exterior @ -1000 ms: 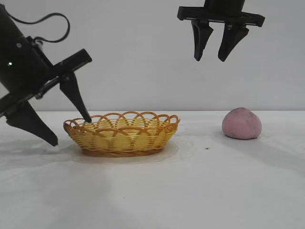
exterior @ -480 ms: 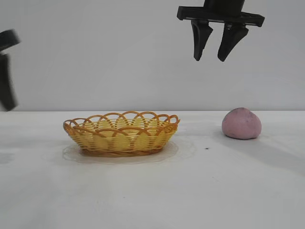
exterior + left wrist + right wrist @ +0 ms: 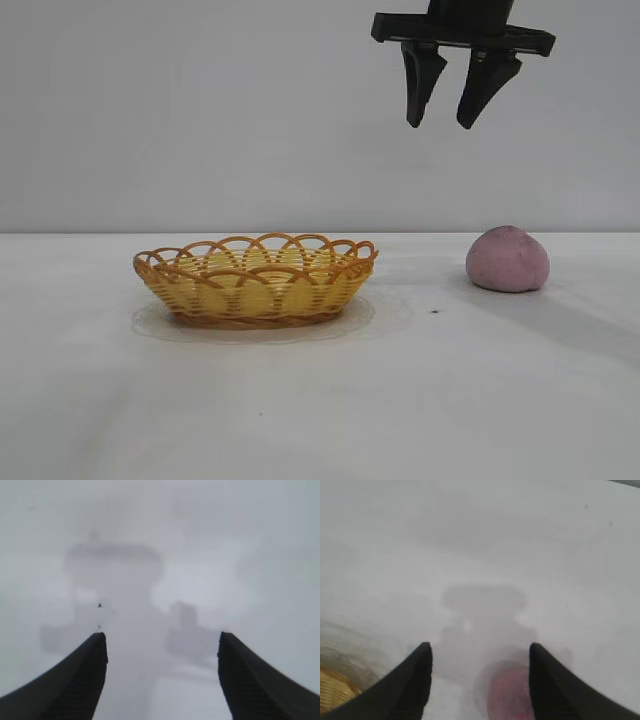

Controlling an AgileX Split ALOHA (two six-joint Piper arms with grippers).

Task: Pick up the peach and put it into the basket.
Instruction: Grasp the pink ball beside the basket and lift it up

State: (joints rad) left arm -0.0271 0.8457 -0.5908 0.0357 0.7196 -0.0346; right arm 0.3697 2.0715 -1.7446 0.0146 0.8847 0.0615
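Note:
The pink-mauve peach rests on the white table at the right, apart from the basket. The yellow wicker basket with its orange looped rim stands left of centre, with nothing in it that I can see. My right gripper hangs open high above the table, a little left of the peach, nothing between its fingers. In the right wrist view the peach shows far below the open right gripper, and the basket shows at the edge. My left gripper is open over bare table; it is out of the exterior view.
The white table stretches wide in front of the basket and the peach. A small dark speck lies between them. A plain grey wall stands behind.
The left arm, whose finger stood at the basket's left rim a second ago, has pulled away to the left and out of the exterior view. The right gripper, basket and peach have not moved.

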